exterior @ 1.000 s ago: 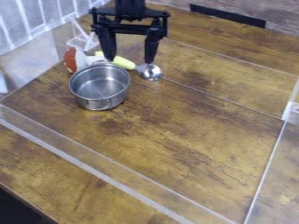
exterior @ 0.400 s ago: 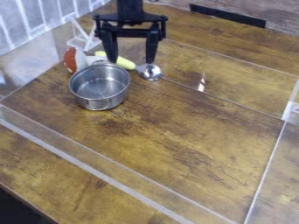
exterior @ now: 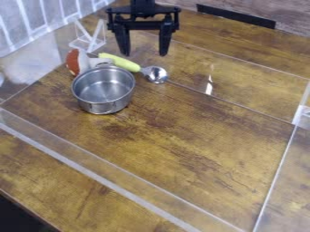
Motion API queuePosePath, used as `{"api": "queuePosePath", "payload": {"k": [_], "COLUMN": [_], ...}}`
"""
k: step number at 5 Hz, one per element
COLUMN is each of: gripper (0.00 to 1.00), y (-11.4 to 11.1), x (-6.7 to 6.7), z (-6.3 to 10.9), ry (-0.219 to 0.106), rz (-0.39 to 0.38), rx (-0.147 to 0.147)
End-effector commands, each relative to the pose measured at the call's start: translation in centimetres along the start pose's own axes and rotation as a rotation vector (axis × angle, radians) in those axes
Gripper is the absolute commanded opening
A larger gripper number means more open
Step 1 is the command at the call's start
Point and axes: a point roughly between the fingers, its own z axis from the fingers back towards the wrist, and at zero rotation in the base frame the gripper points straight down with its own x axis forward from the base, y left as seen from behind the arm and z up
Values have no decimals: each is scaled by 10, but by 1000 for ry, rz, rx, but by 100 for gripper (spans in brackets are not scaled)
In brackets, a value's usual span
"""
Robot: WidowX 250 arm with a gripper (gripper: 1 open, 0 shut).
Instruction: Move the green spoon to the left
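The green spoon point(exterior: 130, 66) lies on the wooden table, its yellow-green handle pointing up-left and its shiny silver bowl at the lower right, just behind the round steel pot point(exterior: 103, 89). My black gripper point(exterior: 143, 45) hangs open above and behind the spoon's handle, with nothing between its two fingers. It touches neither the spoon nor the pot.
A red-and-white mushroom-like object point(exterior: 74, 62) stands left of the spoon, by the pot's far left rim. A clear plastic wall point(exterior: 72, 163) runs along the table's front and left; another edge point(exterior: 291, 154) borders the right side.
The gripper has risen and drawn back from the spoon, staying open. The spoon's handle, partly hidden before, now shows in full. The pot has not moved.
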Motion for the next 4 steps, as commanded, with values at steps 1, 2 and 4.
{"api": "queuePosePath", "payload": {"k": [1,2,4], "gripper": [100,100,100], "y": [5,5,3], "x": [14,20,18], "z": [20,15,-11], "ry": [-61,-59,-44], "rz": [67,119,105], "rx": [-25,-25,-28]}}
